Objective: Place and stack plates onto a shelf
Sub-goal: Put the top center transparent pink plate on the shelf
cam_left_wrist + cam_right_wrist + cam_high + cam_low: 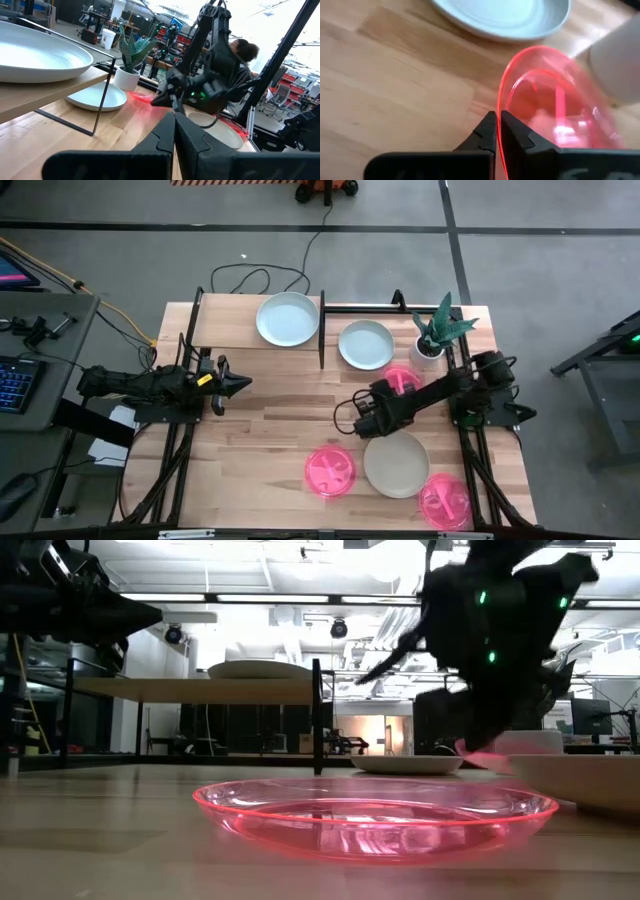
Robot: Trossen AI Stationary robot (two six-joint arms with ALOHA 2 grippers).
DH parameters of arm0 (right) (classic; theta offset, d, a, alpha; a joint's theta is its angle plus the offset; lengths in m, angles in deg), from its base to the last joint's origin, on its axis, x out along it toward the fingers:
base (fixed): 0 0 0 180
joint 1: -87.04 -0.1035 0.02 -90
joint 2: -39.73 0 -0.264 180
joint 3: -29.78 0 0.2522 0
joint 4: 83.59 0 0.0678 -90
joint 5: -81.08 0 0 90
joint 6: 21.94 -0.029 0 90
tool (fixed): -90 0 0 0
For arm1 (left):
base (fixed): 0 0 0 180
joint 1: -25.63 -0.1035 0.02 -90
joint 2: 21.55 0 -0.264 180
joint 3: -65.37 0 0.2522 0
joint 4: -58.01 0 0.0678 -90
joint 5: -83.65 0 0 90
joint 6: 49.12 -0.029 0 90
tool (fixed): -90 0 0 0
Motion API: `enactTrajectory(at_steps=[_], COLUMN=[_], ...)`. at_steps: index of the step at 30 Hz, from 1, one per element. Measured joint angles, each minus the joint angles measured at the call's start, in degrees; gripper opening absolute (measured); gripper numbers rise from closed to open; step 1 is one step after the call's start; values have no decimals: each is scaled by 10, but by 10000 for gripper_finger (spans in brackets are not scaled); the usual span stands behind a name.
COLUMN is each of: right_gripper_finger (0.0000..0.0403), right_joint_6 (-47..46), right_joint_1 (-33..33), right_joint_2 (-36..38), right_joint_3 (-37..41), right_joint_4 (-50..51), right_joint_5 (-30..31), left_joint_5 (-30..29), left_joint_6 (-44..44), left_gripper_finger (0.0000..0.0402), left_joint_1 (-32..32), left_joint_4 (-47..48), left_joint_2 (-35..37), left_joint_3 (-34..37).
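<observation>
My right gripper (392, 387) is shut on a translucent pink plate (403, 376) near the white plant pot (428, 350). A pale blue-white plate (288, 318) sits on the wooden shelf (225, 330). A second pale plate (365, 344) rests on the tabletop beside it. Another pink plate (330, 471), the cream plate (396, 464) and a third pink plate (444, 501) lie flat near the table's near edge. My left gripper (236, 383) is shut and hovers over the table's left part, touching nothing. My right gripper pinches the pink plate's near rim (501, 107) between its two fingers, one above the rim and one below it. The fingers come from the near side, slanting down. The plate is tilted, its far side (580, 75) reaching toward the pot and the pale plate.
The plant pot (620, 60) stands right beside the held plate. Thin black posts (321, 330) edge the shelf. The left half of the shelf board is bare. The table's middle (280, 415) is bare wood. A person shows beyond the table in the left wrist view.
</observation>
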Motion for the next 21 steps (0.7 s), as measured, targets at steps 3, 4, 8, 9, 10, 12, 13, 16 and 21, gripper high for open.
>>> enactTrajectory(at_steps=[3, 4, 8, 9, 10, 12, 13, 16, 21], right_gripper_finger=[0, 0, 0, 0, 0, 0, 0, 0, 0], right_joint_6=[31, 42, 88, 98, 104, 115, 116, 128, 97], right_joint_1=[-16, -21, -40, -45, -48, -54, -55, -55, -57], right_joint_2=[32, 44, 90, 102, 112, 129, 134, 136, 135], right_joint_3=[-14, -19, -31, -34, -36, -35, -34, -23, 21], right_joint_4=[1, 1, 2, 0, 1, 1, 1, 3, 43], right_joint_5=[0, 0, -6, -6, -6, -12, -19, -51, -88], left_joint_5=[0, 0, 0, 0, 0, 0, 0, 0, 0], left_joint_6=[0, 0, 0, 0, 0, 0, 0, 0, 6], left_gripper_finger=[1, 1, 1, 1, 1, 1, 1, 1, 1], left_joint_1=[0, 0, 0, 0, 0, 0, 0, 0, 0], left_joint_4=[0, 0, 0, 0, 0, 0, 0, 0, 0], left_joint_2=[0, 0, 0, 0, 0, 0, 0, 0, 0], left_joint_3=[0, 0, 0, 0, 0, 0, 0, 0, 0])
